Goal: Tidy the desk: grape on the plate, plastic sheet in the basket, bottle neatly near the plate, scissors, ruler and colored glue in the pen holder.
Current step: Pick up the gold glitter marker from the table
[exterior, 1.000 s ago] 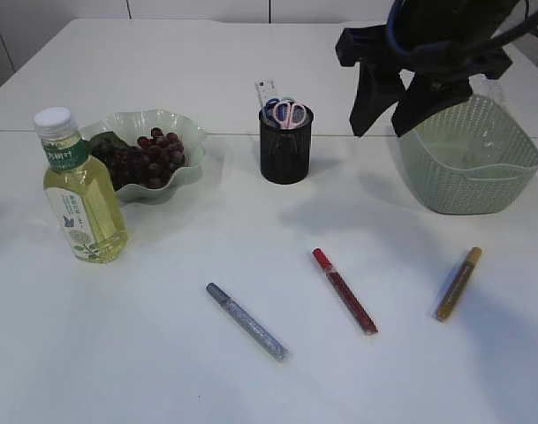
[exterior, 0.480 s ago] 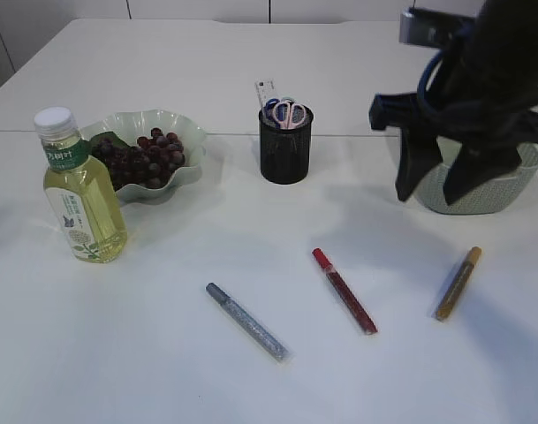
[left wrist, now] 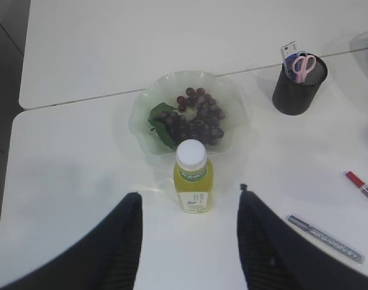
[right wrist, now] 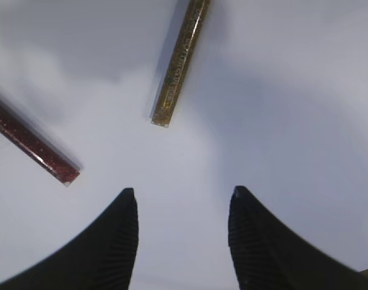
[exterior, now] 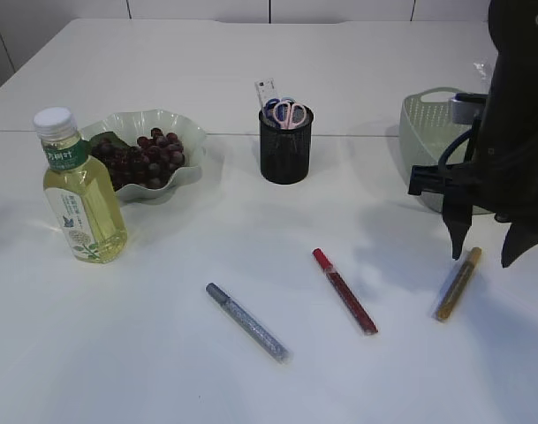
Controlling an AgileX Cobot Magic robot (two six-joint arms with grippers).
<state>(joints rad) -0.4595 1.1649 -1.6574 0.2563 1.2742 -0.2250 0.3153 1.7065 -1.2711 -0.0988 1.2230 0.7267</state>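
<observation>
Swinging down from the basket (exterior: 428,124), the right pincer (exterior: 485,256) is now hanging apart over the gold glue pen (exterior: 458,283), its arm hiding half the basket. Left wrist: left pincer (left wrist: 190,205), apart, is framing the bottle (left wrist: 193,185). Right wrist: gold pen (right wrist: 180,63) is running off-frame, red pen (right wrist: 32,145) blurring.

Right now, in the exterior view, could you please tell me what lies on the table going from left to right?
bottle → plate of grapes → silver glue pen → pen holder → red glue pen → gold glue pen
</observation>
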